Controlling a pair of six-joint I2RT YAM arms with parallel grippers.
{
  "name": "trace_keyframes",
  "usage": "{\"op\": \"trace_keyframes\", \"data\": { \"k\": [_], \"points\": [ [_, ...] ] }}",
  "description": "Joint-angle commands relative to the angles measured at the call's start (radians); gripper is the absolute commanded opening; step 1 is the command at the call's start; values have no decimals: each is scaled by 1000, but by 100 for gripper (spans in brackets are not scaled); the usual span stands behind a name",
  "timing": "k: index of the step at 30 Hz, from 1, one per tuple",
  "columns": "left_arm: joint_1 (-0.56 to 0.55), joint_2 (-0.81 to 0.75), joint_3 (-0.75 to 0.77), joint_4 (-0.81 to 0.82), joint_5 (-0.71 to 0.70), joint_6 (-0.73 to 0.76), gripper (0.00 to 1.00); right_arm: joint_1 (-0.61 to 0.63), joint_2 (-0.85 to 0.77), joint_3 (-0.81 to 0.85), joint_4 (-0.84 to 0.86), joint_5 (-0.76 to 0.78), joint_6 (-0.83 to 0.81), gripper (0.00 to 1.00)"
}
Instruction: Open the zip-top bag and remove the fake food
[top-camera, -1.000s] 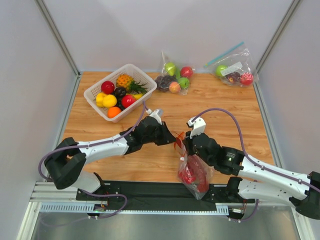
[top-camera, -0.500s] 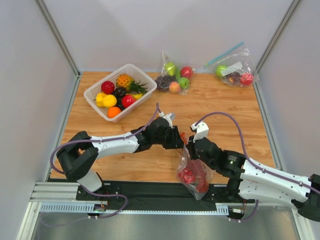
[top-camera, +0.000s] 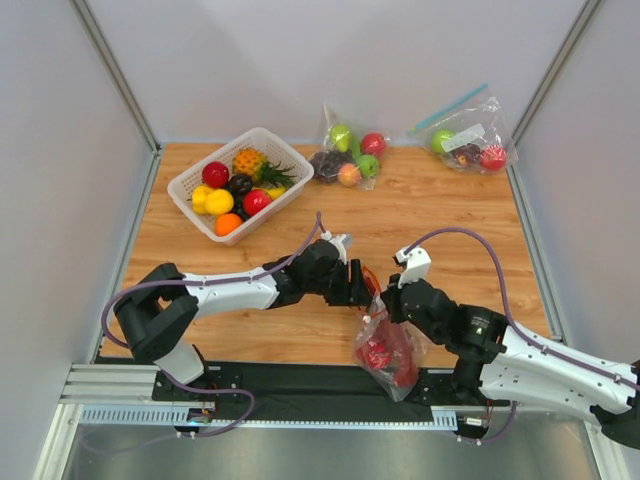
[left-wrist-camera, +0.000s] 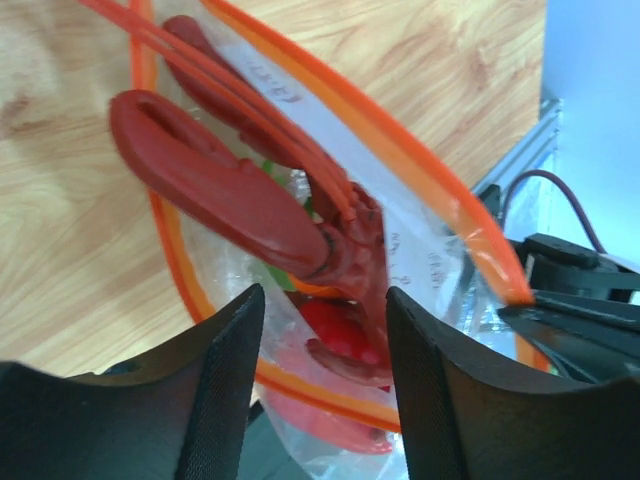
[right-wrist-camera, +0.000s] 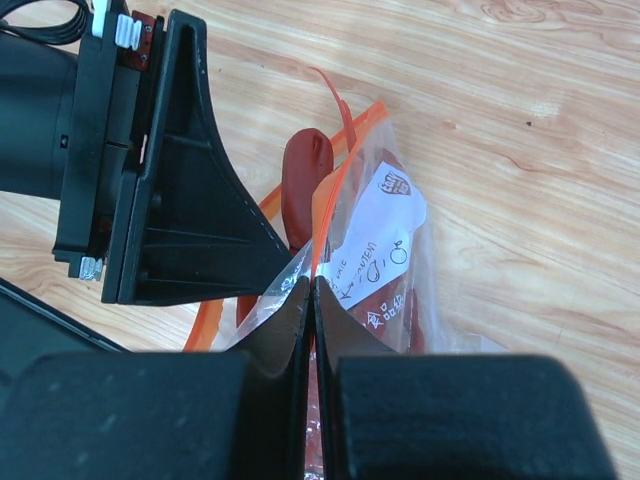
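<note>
**A:** Now, whereabouts of the zip-top bag (top-camera: 388, 345)?

**B:** Down at the near edge of the wooden table (top-camera: 450, 210), between the two grippers, lower end over the black rail (top-camera: 300, 380). Soft, clear, crinkled film, bulging with red shapes.

**A:** And the right gripper (right-wrist-camera: 310, 285)?

**B:** Clamped tight on the bag's rim. Flat black fingers pressed together, with a fold of clear film and the orange-red zip strip (right-wrist-camera: 343, 178) pinched between. Just beyond the fingertips, a small white paper label (right-wrist-camera: 385, 225) with handwriting.

**A:** Left gripper (left-wrist-camera: 325, 300)?

**B:** Spread apart, gripping nothing. Two matte, finely textured black fingers poised right over the mouth of the bag.

**A:** Shape of the mouth?

**B:** Gaping into a long oval, outlined by the orange strip.

**A:** Inside?

**B:** Long dark-red lobster (left-wrist-camera: 230, 195) in smooth moulded plastic, one rounded claw poking up past the rim, thin red feelers arching out. Beneath it a glossy red pepper-like piece (left-wrist-camera: 335, 335), plus a sliver of green.

**A:** Elsewhere?

**B:** White lattice basket (top-camera: 190, 185) of round fruit and a spiky pineapple at far left. Along the back, well apart from the grippers, a clear bag of fruit (top-camera: 345, 155) and a clear bag with a blue zip strip (top-camera: 470, 140).
</note>
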Motion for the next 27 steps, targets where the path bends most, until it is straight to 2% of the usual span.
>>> {"op": "trace_keyframes", "data": {
  "k": [1, 6, 18, 19, 20, 22, 23, 26, 27],
  "points": [
    [-9, 17, -3, 107, 65, -27, 61, 18, -1, 15, -11, 17, 22, 0],
    [-15, 54, 4, 157, 70, -50, 67, 29, 6, 13, 0, 22, 26, 0],
    [-15, 144, 25, 196, 39, -81, 65, 78, -3, 62, 12, 43, 22, 0],
    [-15, 153, 27, 200, 36, -83, 62, 84, 0, 62, 18, 42, 26, 0],
    [-16, 158, 30, 212, 36, -86, 50, 88, 3, 62, 17, 46, 29, 0],
    [-16, 169, 31, 226, 36, -95, 39, 98, 8, 58, 18, 53, 35, 0],
    [-16, 170, 30, 239, 41, -96, 25, 99, 9, 56, 17, 56, 39, 0],
    [-15, 154, 19, 249, 30, -102, 8, 101, 8, 58, -4, 80, 42, 0],
    [-15, 146, 5, 255, 24, -104, 6, 104, 5, 59, -11, 89, 40, 0]
  ]
}}
